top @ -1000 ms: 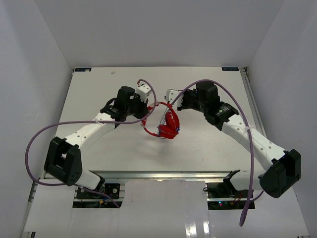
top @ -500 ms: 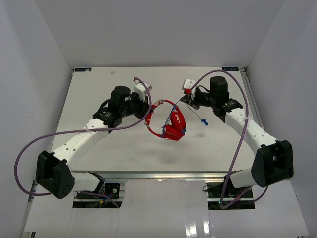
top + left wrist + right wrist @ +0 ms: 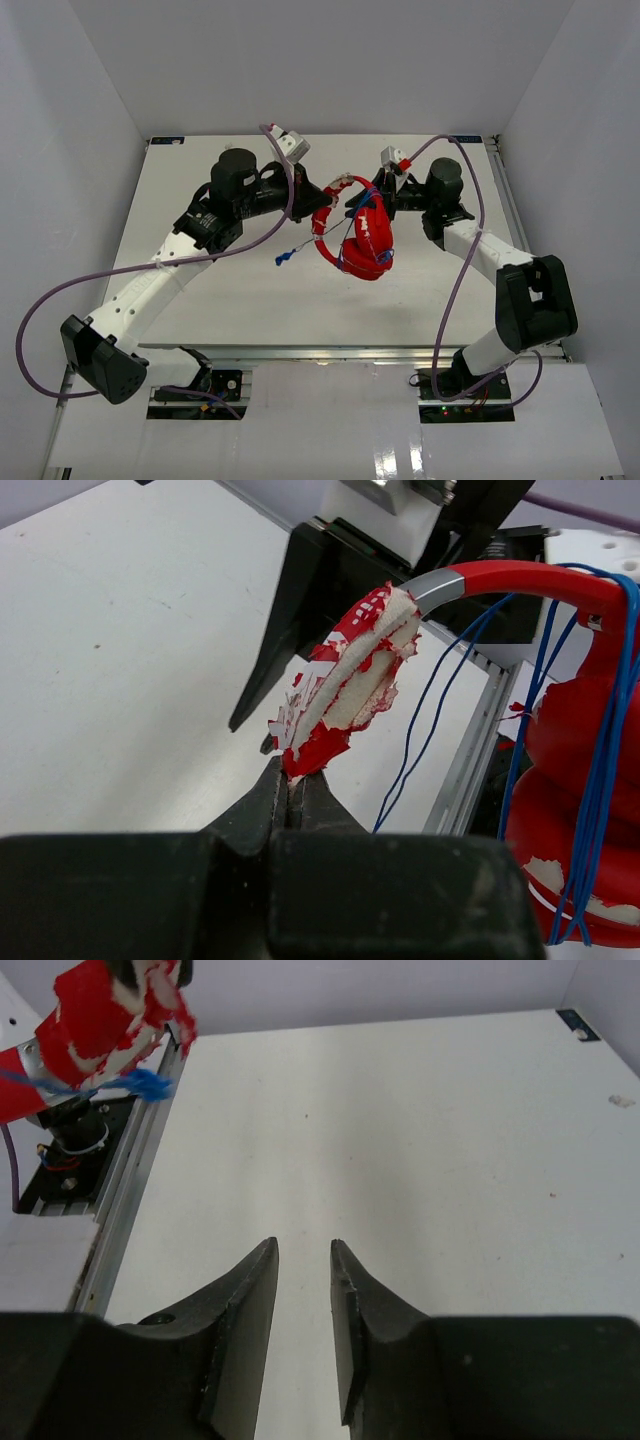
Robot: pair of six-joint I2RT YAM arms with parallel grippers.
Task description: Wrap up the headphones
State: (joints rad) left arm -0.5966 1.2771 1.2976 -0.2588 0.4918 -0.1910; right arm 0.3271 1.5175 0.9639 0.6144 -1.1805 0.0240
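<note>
The headphones [image 3: 366,242] hang above the middle of the table [image 3: 450,290], between the two claws. The red cups are bunched at the bottom and the headband arches up towards the left gripper [image 3: 322,196]. From overhead, a loose length of thin blue cable trails left and down to its small blue plug [image 3: 283,260].

The left wrist camera shows what the overhead view cannot. The left gripper [image 3: 293,780] has its jaws pressed together on the frayed red-and-white padding at the middle of the headband [image 3: 505,578], and several turns of the blue cable [image 3: 598,740] run over the band and cups.

The right wrist camera shows the right gripper [image 3: 303,1245] with its jaws slightly parted and nothing between them, only bare table [image 3: 430,1140] beyond. A tattered red part of the headphones [image 3: 95,1015] sits in the upper left corner, apart from the fingers.

Both arms reach up the table from their bases and bend inward, claws pointing at each other. The right gripper [image 3: 368,198] is just beside the headband.
</note>
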